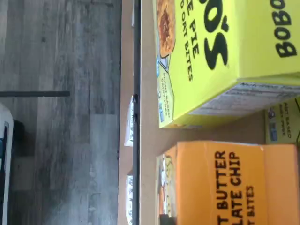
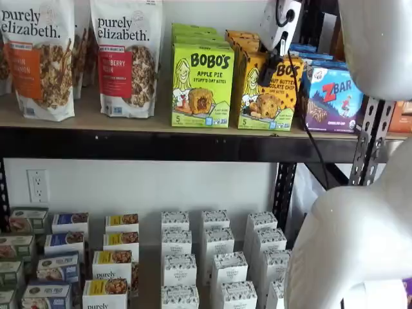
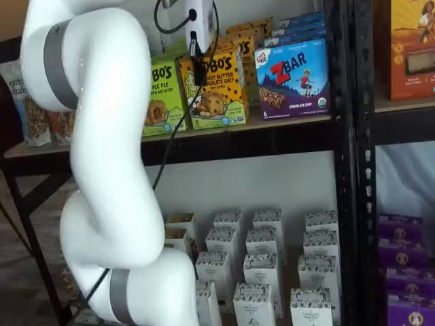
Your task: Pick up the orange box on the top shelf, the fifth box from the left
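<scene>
While my gripper [image 2: 267, 72] hangs w/ fingers side-on, open or not can't tell, nothing held: orange box [image 2: 267, 96] upright on top shelf [image 2: 129, 125], directly behind/below fingertips.

top shelf [image 2: 96, 122] is a tan board w/ black front rail. Orange box [image 2: 267, 96] sits on it near the front edge. Just left of orange: lime-green Bobo's box [image 2: 202, 85]. Just right: blue ZBar box [image 2: 333, 98]. Further left, two purely elizabeth bags [image 2: 125, 55] standing upright.
</scene>
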Robot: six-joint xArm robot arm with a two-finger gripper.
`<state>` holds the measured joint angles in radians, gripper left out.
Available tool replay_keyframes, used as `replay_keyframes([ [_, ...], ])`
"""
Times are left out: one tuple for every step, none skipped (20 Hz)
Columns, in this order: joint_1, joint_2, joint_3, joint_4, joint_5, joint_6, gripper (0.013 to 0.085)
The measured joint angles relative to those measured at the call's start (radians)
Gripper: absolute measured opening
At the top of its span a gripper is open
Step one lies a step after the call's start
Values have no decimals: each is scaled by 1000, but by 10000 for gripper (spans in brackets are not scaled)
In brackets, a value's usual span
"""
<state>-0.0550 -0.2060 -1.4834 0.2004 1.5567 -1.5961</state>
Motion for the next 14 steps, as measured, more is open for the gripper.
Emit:
replay_keyframes([
  [0,0,-1,0,1,0,210],
  [0,0,-1,-2,1,0,210],
  [1,-1,-1,-5,1,1,210],
  [3,0,-4,-9,5,2,210],
  [5,1,-6,-12,9,4,210],
  [6,1,-8,-14,13,6,210],
  [8,0,-10,-15,16,7,210],
  [9,0,-13,-16,21,9,210],
  [10,-3,-15,-16,28,11,210],
  [11,-7,-16,-15,33,13,210],
  [11,-11,-18,-14,39,14,210],
  [11,-15,-19,-14,45,15,210],
  [11,-21,-20,-10,52,17,210],
  [10,-28,-21,-5,61,18,210],
])
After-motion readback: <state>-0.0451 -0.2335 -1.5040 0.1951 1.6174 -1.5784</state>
